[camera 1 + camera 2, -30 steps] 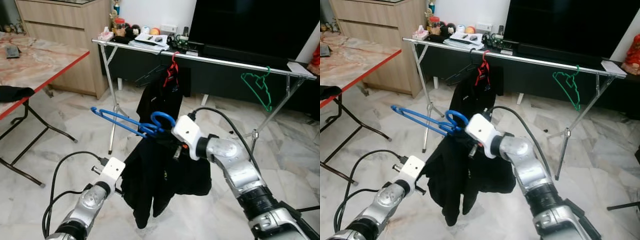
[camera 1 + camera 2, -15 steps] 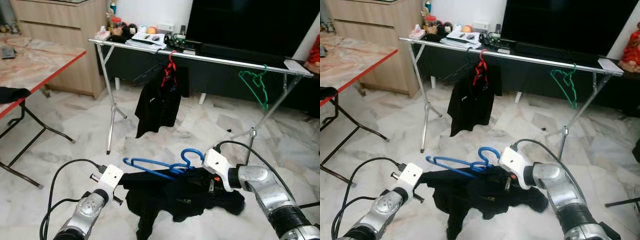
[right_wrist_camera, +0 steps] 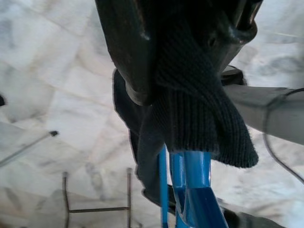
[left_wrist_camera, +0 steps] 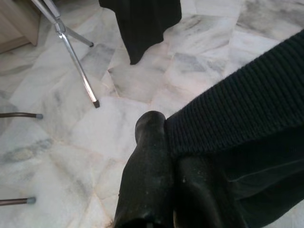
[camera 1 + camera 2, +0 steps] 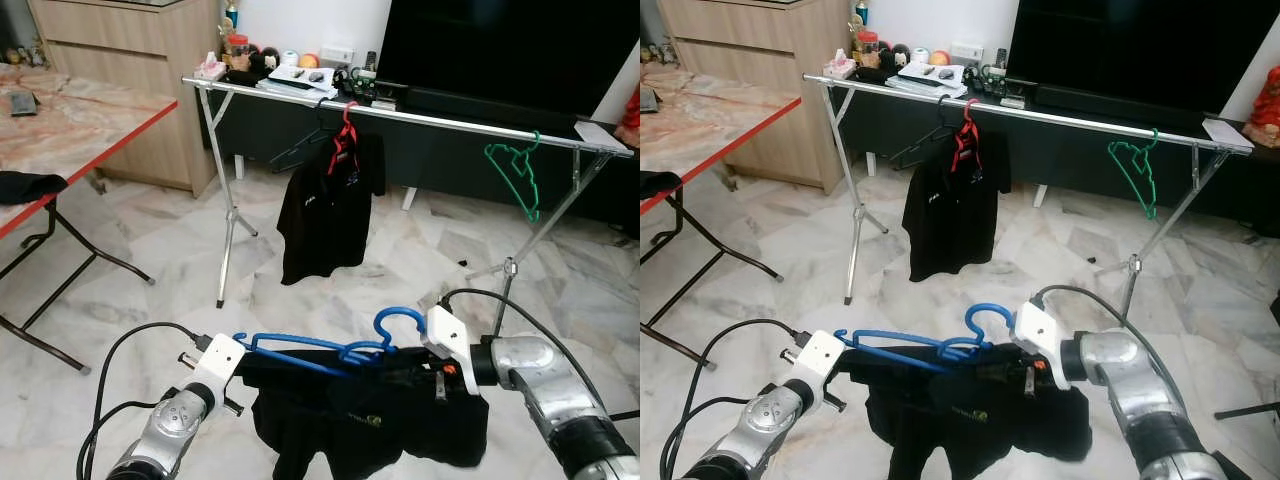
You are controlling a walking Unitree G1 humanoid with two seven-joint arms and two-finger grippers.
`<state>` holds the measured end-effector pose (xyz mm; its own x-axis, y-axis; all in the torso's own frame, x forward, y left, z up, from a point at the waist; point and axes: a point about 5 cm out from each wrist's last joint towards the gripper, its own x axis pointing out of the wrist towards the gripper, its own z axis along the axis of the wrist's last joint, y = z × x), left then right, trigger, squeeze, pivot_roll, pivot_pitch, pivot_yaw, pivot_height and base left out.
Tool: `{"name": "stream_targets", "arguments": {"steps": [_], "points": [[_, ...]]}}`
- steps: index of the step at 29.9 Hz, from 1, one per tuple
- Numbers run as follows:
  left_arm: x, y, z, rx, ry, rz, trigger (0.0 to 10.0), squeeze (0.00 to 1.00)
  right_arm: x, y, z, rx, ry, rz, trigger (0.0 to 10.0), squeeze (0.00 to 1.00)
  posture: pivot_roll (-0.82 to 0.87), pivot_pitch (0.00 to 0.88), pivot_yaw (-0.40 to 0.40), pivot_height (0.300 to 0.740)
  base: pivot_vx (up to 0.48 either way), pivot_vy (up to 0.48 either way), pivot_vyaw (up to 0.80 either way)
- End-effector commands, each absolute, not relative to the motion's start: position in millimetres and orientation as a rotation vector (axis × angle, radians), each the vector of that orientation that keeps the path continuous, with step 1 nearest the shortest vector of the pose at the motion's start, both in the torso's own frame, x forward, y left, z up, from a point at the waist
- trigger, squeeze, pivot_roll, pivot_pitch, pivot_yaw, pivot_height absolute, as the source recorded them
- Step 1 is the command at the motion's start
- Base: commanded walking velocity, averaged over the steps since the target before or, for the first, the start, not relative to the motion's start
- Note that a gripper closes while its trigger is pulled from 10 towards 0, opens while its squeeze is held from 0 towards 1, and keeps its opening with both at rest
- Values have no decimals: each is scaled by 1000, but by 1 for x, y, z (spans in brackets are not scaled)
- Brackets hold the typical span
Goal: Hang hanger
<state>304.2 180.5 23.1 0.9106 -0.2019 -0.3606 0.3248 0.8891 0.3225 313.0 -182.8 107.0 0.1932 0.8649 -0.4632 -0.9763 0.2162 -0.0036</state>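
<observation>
A blue hanger (image 5: 330,355) only partly inside a black garment (image 5: 370,425) hangs low in front of me, roughly level, with its hook (image 5: 400,320) pointing up. My right gripper (image 5: 392,366) is shut on the garment's ribbed collar (image 3: 190,95) just under the hook, where the blue hanger (image 3: 190,190) runs out below the fingers (image 3: 128,57). At the hanger's left end, my left gripper (image 5: 248,368) is shut on the garment's ribbed edge (image 4: 237,109). The silver clothes rail (image 5: 450,125) stands further ahead, well above the hanger.
On the rail hang a black shirt (image 5: 325,210) on a red hanger (image 5: 345,125) and a bare green hanger (image 5: 515,170). The rack's legs (image 5: 228,230) splay onto the marble floor. A red-edged table (image 5: 90,120) stands to the left, with a wooden cabinet (image 5: 130,60) behind it.
My right arm dropped a little, taking hanger and garment with it. The garment, bunched about a second ago, now hangs spread between both grippers with the hanger level.
</observation>
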Motion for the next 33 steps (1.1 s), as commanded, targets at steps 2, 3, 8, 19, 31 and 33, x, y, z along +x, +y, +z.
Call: {"name": "stream_targets", "arguments": {"steps": [2,3,8,19,31,33], "points": [[303,188,23,387,337,-249,0,0,308,-194,112,-339,419,1376,0,0,52,67,-88,740,0,0,0],[303,188,23,389,338,-249,0,0,304,-200,107,-365,472,1404,0,0,53,67,-87,740,0,0,0],[303,188,23,392,339,-250,0,0,299,-216,99,-494,590,1393,0,0,52,69,-84,740,0,0,0],[303,188,23,392,342,-253,0,0,306,-235,92,-744,664,1227,0,0,50,69,-80,740,0,0,0],[300,188,19,409,361,-272,0,0,327,-222,104,-669,499,1088,0,0,54,70,-79,740,0,0,0],[300,187,20,406,359,-279,0,0,325,-223,97,-722,527,1075,0,0,54,70,-81,740,0,0,0]]}}
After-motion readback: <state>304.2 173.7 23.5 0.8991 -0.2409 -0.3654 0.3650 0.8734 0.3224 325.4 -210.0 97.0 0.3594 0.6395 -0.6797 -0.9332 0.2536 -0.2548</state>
